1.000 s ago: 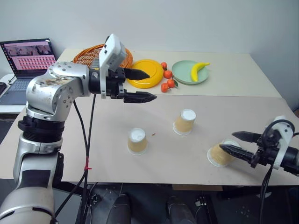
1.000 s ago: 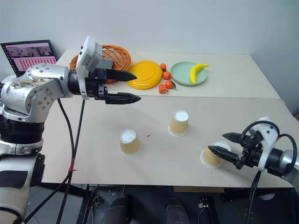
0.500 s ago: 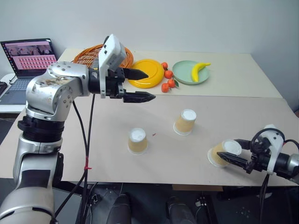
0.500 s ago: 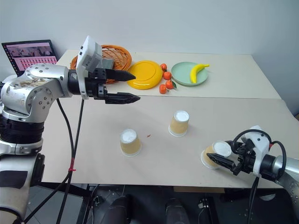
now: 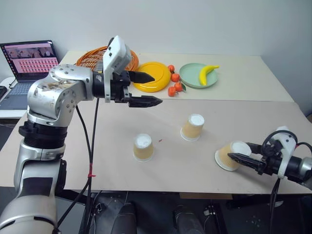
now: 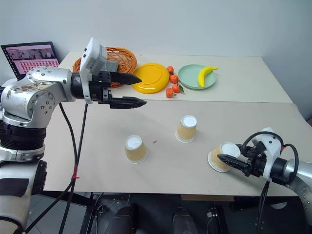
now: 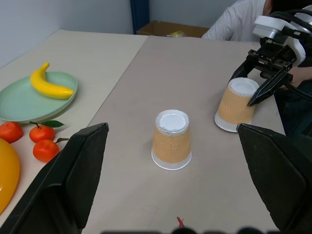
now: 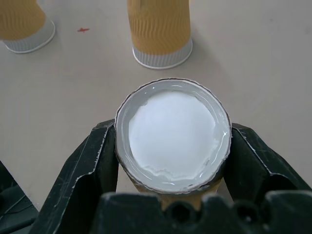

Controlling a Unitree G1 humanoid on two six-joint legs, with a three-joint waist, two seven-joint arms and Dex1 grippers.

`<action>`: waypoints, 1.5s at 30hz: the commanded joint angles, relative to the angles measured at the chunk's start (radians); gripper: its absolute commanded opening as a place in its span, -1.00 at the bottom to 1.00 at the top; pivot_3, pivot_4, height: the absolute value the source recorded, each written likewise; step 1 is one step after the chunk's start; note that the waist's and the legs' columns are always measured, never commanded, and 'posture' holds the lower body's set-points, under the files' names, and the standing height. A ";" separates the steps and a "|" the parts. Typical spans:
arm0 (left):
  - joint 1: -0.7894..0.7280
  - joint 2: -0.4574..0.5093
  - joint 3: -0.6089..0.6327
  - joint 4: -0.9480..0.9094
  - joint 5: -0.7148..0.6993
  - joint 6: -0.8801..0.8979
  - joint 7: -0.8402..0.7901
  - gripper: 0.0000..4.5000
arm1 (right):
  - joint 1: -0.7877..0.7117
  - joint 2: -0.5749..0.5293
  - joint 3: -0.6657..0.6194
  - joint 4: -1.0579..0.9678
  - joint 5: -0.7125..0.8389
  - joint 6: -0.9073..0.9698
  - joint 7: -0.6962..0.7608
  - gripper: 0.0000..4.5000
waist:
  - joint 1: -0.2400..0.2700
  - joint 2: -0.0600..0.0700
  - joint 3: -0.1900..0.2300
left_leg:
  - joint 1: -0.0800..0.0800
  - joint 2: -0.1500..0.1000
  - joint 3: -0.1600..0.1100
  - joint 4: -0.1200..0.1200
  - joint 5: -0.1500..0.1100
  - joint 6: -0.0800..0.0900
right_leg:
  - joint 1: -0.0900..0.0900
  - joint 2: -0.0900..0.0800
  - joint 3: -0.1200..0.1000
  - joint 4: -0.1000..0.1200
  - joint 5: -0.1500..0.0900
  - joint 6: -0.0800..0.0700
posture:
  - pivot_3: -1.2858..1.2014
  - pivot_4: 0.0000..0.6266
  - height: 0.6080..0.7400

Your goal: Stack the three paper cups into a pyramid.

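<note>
Three tan ribbed paper cups stand upside down on the beige table. One cup [image 5: 143, 147] is left of centre and a second cup [image 5: 193, 127] sits in the middle. The third cup [image 5: 228, 156] is at the front right, tipped over toward my right gripper [image 5: 239, 152], which is shut on it just below its white base [image 8: 171, 131]. One black finger [image 8: 97, 156] presses on each side of the cup. My left gripper [image 5: 158, 89] hangs open and empty, high over the table's left half, pointing right, well away from the cups.
Along the back of the table lie a wicker basket [image 5: 92, 57], a yellow plate [image 5: 152, 76], small oranges [image 5: 174, 84] and a green plate [image 5: 191, 75] with a banana [image 5: 206, 73]. A laptop [image 5: 30, 61] stands at the far left. A person's sleeve [image 7: 234, 24] shows beyond the table.
My right gripper's fingers, open around the front-right cup a second ago, have shut on it. The cup now leans over and sits slightly further left. The left arm has not moved.
</note>
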 commanded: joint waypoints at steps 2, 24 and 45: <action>-0.007 0.003 0.032 -0.022 0.005 -0.025 0.009 1.00 | -0.099 -0.003 0.053 -0.093 0.078 0.062 -0.018 0.20 | -0.001 0.000 0.000 | 0.000 0.000 0.000 0.000 0.000 0.000 | 0.000 0.000 0.000 0.000 0.000 0.000 | 0.03 -0.52 0.88; 0.133 0.124 0.089 -0.183 -0.030 0.045 0.029 1.00 | -0.461 0.158 0.500 -0.064 -0.076 0.047 -0.106 0.20 | -0.002 -0.001 0.000 | 0.000 0.000 0.000 -0.001 0.000 0.000 | -0.001 0.000 0.000 0.000 0.000 -0.001 | 0.03 -0.52 0.88; 0.266 0.189 0.189 -0.364 -0.169 0.159 0.105 1.00 | -0.672 0.220 0.656 0.065 -0.195 0.006 0.035 0.20 | 0.002 -0.004 0.002 | -0.001 0.001 0.000 -0.001 0.000 0.000 | -0.002 0.000 -0.001 0.000 0.000 -0.001 | 0.03 -0.52 0.88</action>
